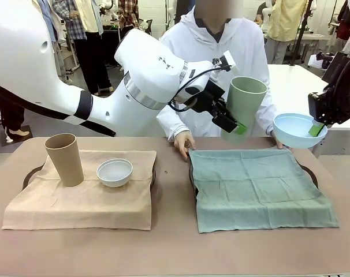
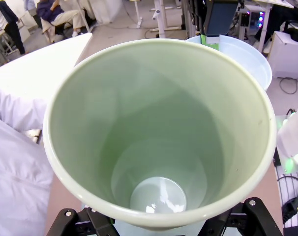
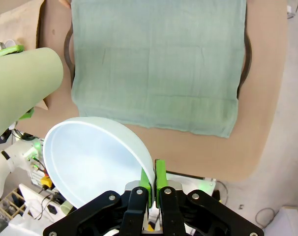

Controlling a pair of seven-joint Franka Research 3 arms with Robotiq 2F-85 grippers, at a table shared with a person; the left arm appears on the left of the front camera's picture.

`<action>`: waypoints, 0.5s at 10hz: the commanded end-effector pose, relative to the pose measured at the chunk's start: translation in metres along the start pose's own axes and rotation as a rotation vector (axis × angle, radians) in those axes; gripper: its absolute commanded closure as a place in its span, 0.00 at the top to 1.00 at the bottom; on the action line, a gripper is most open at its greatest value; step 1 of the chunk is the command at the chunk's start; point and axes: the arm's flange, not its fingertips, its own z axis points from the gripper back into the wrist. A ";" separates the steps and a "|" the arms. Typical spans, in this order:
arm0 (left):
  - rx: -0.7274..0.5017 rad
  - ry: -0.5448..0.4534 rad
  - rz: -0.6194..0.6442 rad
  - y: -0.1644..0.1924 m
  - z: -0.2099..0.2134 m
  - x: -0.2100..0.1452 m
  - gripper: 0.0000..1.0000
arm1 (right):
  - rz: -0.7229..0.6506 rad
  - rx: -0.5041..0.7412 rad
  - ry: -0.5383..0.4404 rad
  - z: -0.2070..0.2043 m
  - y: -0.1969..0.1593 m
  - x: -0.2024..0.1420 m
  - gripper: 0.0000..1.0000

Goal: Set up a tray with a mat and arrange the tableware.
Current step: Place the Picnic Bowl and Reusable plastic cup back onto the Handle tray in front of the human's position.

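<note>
Tan cloth (image 1: 82, 196) covers the near-left tray (image 1: 29, 175), and on it stand the tan cup (image 1: 64, 160), upright, and the white bowl (image 1: 115, 172) just beside it. To the right, a green mat (image 1: 259, 187) lies spread over the second tray (image 1: 308, 171), nothing resting on it. Above the mat's far edge, the left gripper (image 1: 233, 124) has its fingers spread around the lower part of the pale green cup (image 1: 244, 109), holding it upright in the air. Off to the right, the right gripper (image 3: 153, 179) is pinched tight on the rim of the light blue bowl (image 3: 92, 157), held aloft and tilted beyond the mat's far right corner. Farther back, a person's hand (image 1: 184, 142) rests on the table (image 1: 175, 248) at the green mat's far-left corner.
</note>
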 end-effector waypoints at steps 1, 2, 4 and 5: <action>-0.013 -0.018 -0.012 0.001 0.004 -0.002 0.23 | 0.001 -0.001 -0.002 0.001 0.001 -0.001 0.00; -0.013 -0.018 -0.012 0.001 0.004 -0.002 0.23 | 0.001 -0.001 -0.002 0.001 0.001 -0.001 0.00; -0.013 -0.018 -0.012 0.001 0.004 -0.002 0.23 | 0.001 -0.001 -0.002 0.001 0.001 -0.001 0.00; -0.013 -0.018 -0.012 0.001 0.004 -0.002 0.23 | 0.001 -0.001 -0.002 0.001 0.001 -0.001 0.00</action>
